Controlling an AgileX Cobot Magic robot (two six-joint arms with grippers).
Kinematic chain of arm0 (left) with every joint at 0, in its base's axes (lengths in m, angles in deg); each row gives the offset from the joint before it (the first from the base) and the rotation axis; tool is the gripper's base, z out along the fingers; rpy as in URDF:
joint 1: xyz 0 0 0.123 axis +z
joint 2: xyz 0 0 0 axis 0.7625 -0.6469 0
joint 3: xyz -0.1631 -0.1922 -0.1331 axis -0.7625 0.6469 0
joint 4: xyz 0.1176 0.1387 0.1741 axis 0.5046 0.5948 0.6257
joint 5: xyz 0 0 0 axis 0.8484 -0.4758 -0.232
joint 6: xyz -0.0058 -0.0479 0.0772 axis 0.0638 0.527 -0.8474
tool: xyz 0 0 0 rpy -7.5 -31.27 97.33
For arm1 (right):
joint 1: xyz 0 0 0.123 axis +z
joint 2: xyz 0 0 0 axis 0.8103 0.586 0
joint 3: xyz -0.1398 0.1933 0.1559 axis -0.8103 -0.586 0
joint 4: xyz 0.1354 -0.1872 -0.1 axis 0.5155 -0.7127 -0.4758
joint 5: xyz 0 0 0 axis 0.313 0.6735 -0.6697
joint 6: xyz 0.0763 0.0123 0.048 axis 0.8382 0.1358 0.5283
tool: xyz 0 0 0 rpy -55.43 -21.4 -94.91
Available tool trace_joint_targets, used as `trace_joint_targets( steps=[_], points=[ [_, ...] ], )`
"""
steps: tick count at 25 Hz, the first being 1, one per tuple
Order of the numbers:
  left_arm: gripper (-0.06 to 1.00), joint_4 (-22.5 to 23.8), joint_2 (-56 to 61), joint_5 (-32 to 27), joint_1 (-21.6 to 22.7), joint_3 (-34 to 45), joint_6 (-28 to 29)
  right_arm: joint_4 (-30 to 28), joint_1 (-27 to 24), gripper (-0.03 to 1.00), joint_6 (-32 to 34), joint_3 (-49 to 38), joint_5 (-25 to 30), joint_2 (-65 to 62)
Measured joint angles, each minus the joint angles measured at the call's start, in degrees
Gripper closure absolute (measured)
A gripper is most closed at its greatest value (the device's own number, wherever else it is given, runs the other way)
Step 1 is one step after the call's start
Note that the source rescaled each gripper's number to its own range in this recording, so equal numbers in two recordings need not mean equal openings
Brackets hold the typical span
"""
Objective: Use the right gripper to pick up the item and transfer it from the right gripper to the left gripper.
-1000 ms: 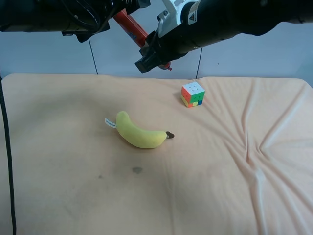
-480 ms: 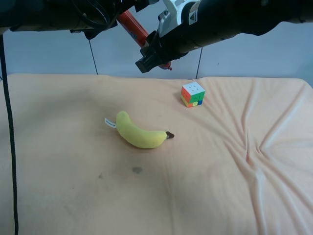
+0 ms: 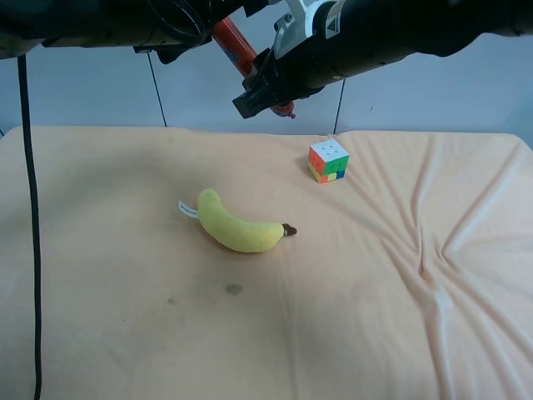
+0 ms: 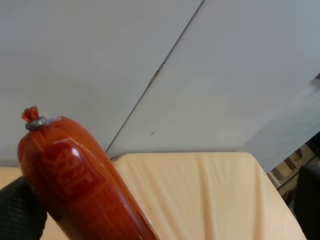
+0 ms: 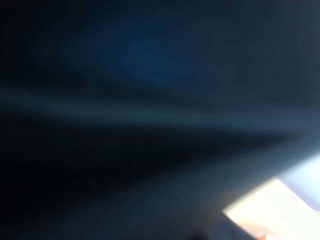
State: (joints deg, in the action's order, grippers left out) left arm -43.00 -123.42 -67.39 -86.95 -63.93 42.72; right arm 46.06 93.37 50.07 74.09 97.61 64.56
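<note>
Item (image 3: 234, 45) is hanging in the air well above the peach cloth (image 3: 117, 333), slanting between the two arms at the top of the exterior high view. Clamping it near its lower end is the right gripper (image 3: 260, 90), on the arm with the white housing. Its jaws are closing on the red wrapper, and one crimped tip (image 3: 287, 111) is poking out past them. The right wrist view is giving mostly dark blur.

Jaws of the left gripper (image 4: 160, 205) are standing spread wide. One black finger (image 4: 17, 212) is sitting against the item's side, and the other is showing only at the far edge of the left wrist view, well apart.

The item's upper end is showing a grey metal clip (image 4: 35, 123) and a red tuft. The wrapper is carrying tone-on-tone red print, with characters not legible. The housing is bearing a small triangular logo mark (image 3: 327, 28), too small to read.

A plush banana (image 3: 237, 229) is lying on the cloth with a white tag (image 3: 188, 209), its writing unreadable. A puzzle cube (image 3: 328, 160) is sitting apart from it.
</note>
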Motion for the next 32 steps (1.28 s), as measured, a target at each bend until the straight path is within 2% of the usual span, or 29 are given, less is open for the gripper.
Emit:
trace_joint_targets(
  steps=[5, 7, 10, 13, 15, 16, 32],
  points=[
    [-0.04, 0.00, 0.00, 0.06, 0.00, 0.00, 0.05, 0.00, 0.00, 0.97, 0.00, 0.00, 0.06, 0.00],
    [0.04, 0.13, -0.05, 0.32, 0.00, 0.00, 0.05, 0.00, 0.00, 0.97, 0.04, 0.00, 0.06, 0.00],
    [0.30, 0.53, -0.05, 0.53, 0.00, 0.00, -0.19, 0.00, 0.00, 0.97, 0.04, 0.00, 0.32, 0.00],
    [0.67, 0.66, -0.05, 0.71, 0.00, 0.00, -0.19, 0.00, -0.05, 0.97, 0.06, 0.00, 0.67, 0.00],
    [0.88, 0.88, -0.05, 0.83, 0.00, 0.00, -0.19, 0.00, -0.05, 0.97, 0.06, 0.00, 0.67, 0.00],
    [0.94, 1.09, -0.05, 0.83, 0.00, 0.00, -0.14, 0.00, -0.05, 0.97, 0.06, 0.00, 0.60, 0.00],
    [0.94, 2.03, -0.05, 1.07, 0.00, 0.00, 0.08, 0.00, -0.05, 0.97, 0.06, 0.00, 0.50, 0.00]
  ],
)
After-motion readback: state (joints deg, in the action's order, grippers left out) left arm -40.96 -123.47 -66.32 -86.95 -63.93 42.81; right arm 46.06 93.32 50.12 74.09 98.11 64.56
